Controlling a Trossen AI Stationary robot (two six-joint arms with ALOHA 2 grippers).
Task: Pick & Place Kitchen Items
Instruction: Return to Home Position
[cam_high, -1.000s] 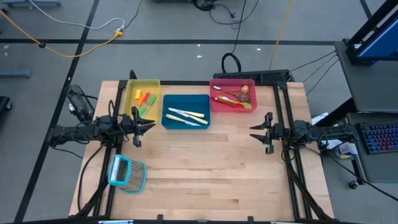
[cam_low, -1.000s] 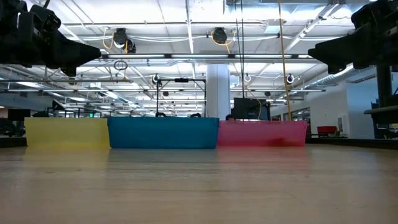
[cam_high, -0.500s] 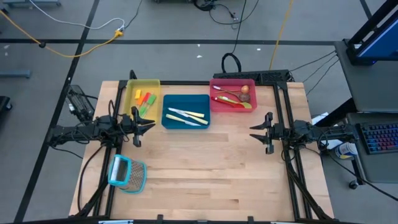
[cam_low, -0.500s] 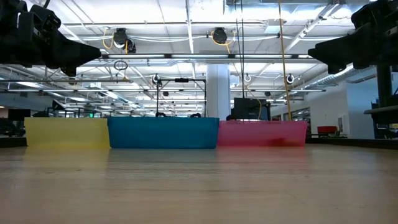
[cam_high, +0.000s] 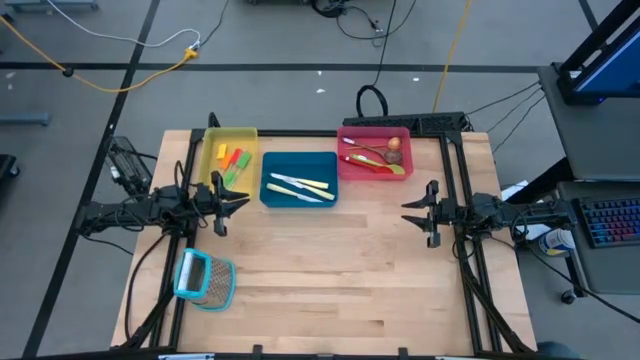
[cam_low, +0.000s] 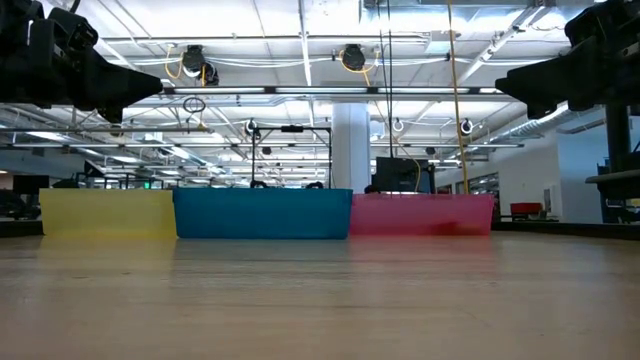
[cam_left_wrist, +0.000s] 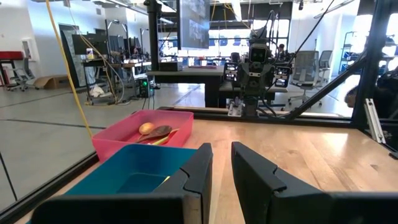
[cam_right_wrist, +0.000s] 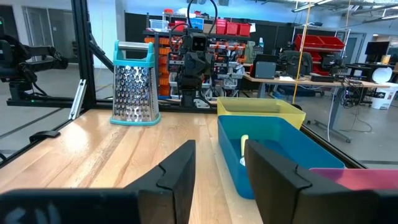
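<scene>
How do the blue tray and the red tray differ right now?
The blue tray holds cream-handled knives; the red tray holds spoons, wooden, red and green. The blue tray sits mid-row; the red tray ends the row on the right arm's side, set farther back. Both are open rectangular trays on the table, untouched by the left tool and right tool.

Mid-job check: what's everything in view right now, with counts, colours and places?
Table: one, light wood, under everything.
Yellow tray: one, back edge, left arm's side.
Blue tray: one, back edge, middle.
Red tray: one, back edge, right arm's side.
Spatulas: several, red, orange, green, in yellow tray.
Knives: about three, cream, in blue tray.
Spoons: several, wooden, red, green, in red tray.
Grater: one, light-blue frame, front left, upright.
Left gripper: open, empty, left side.
Right gripper: open, empty, right side.
</scene>
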